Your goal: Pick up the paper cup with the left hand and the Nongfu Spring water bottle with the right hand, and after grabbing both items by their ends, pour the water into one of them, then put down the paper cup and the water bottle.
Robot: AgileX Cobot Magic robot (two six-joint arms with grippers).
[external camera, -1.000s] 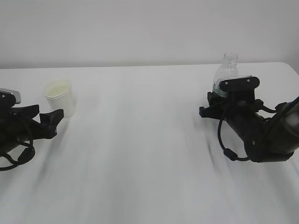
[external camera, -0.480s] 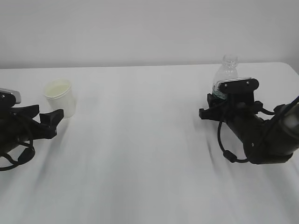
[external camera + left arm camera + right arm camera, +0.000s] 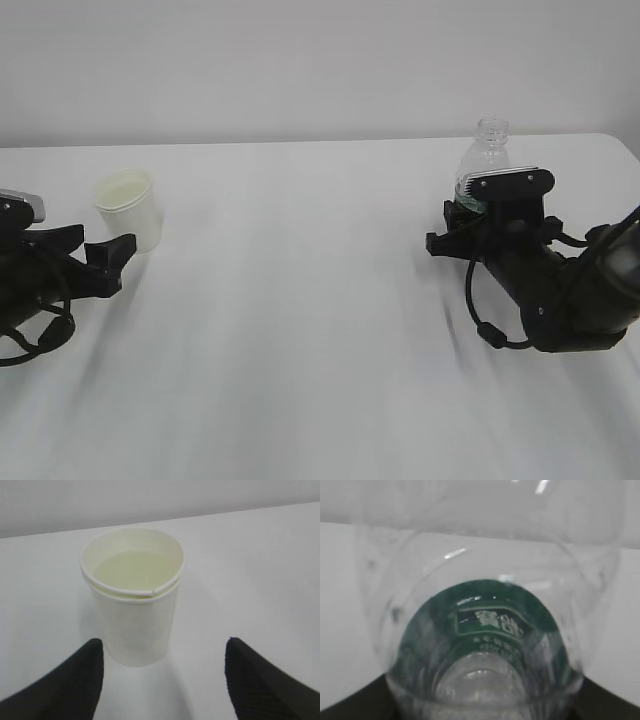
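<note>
The paper cup [image 3: 130, 208] stands upright at the left of the white table. In the left wrist view the paper cup [image 3: 132, 605] sits just ahead of my fingertips [image 3: 85, 675], nearer the left one. My left gripper [image 3: 108, 237] [image 3: 162, 645] lies low on the table, open and holding nothing. The Nongfu Spring water bottle [image 3: 489, 145] stands upright at the right, uncapped, with its green label partly hidden by my right gripper [image 3: 478, 215]. In the right wrist view the bottle [image 3: 485, 620] fills the frame between the dark fingers of that gripper [image 3: 480, 705], which is shut on its lower body.
The white table [image 3: 300, 300] stretches between both arms and ends at a pale wall behind. Its right corner lies just beyond the bottle. My right arm's cable [image 3: 485, 320] loops down onto the table.
My right gripper and the bottle have sunk slightly. The left gripper and the cup have not moved.
</note>
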